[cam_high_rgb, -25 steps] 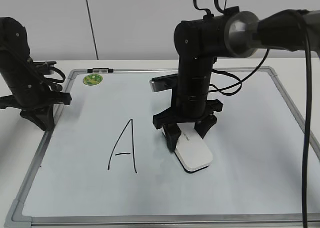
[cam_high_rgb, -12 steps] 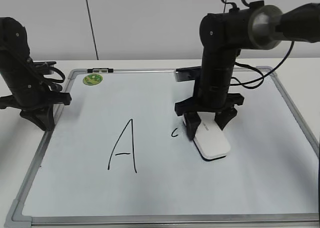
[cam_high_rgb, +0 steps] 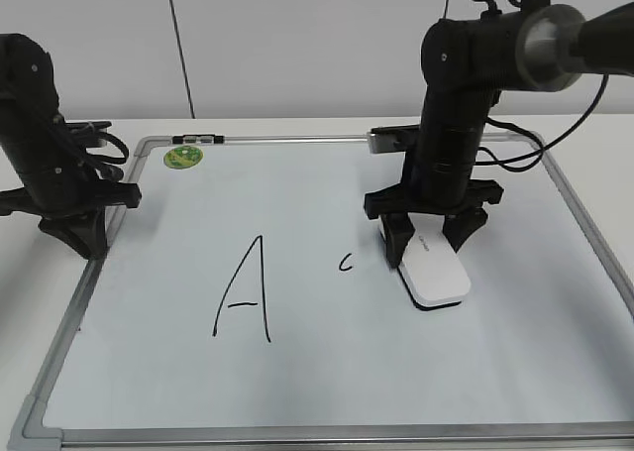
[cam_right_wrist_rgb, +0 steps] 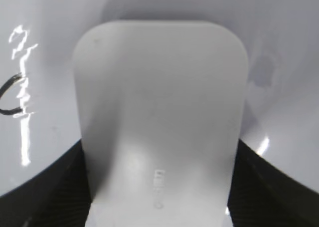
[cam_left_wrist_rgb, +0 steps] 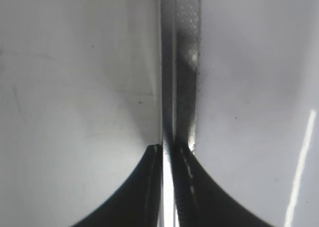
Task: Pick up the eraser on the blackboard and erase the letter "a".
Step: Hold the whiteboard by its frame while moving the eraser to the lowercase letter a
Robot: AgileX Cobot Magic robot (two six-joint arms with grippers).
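One eraser | clamped in right end effector | apparently touching blackboard

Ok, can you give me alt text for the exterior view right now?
The right end effector grips a white eraser flat on the blackboard, just right of a small curved remnant of the letter "a". A tall capital A stands further left. The left end effector grips the board's left edge, near a green sticker.
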